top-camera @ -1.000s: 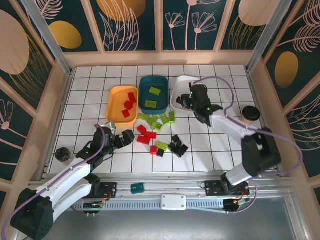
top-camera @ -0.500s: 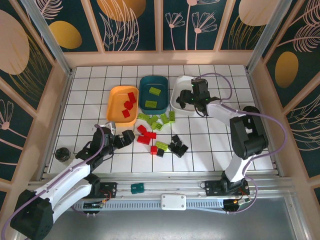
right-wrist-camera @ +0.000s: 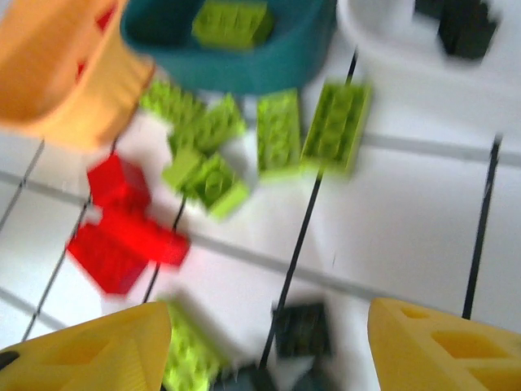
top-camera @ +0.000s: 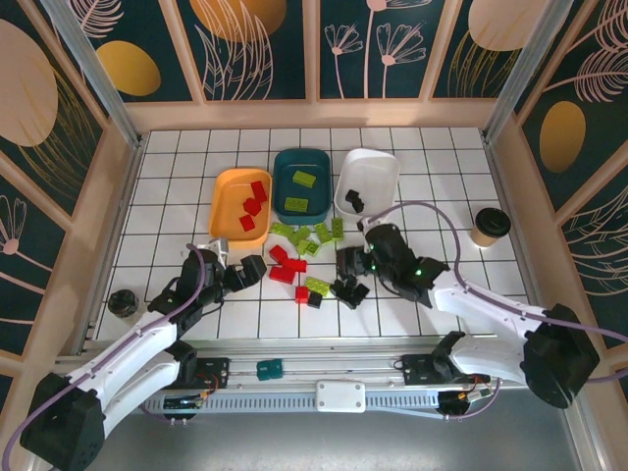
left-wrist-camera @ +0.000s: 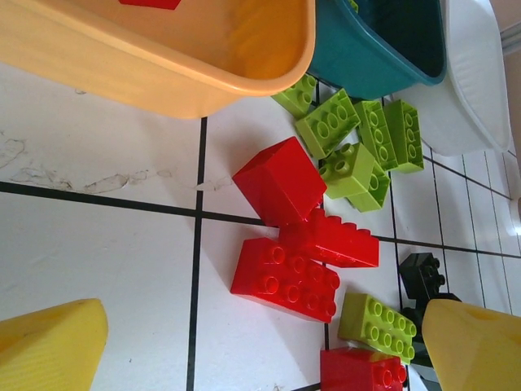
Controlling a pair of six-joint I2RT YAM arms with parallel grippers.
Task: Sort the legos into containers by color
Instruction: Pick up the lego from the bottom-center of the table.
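Three colours each had a home beyond the loose legos [top-camera: 309, 235] — orange-yellow tray [top-camera: 224, 196] for red, teal tray [top-camera: 281, 186] for lime, white tray [top-camera: 381, 172] for black. Left gripper [top-camera: 247, 270] beside the red bricks [top-camera: 287, 267] and right gripper [top-camera: 351, 265] over the black bricks [top-camera: 348, 287] held jaws open, empty — probably poised to pick.

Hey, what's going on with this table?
Two robot arms are sorting bricks by color. The orange-yellow tray holds red bricks, the dark teal tray green ones, the white tray black ones. The right gripper hovers open over the loose black bricks; the left gripper sits open by the loose red bricks. Nearer the trays lie loose green bricks.
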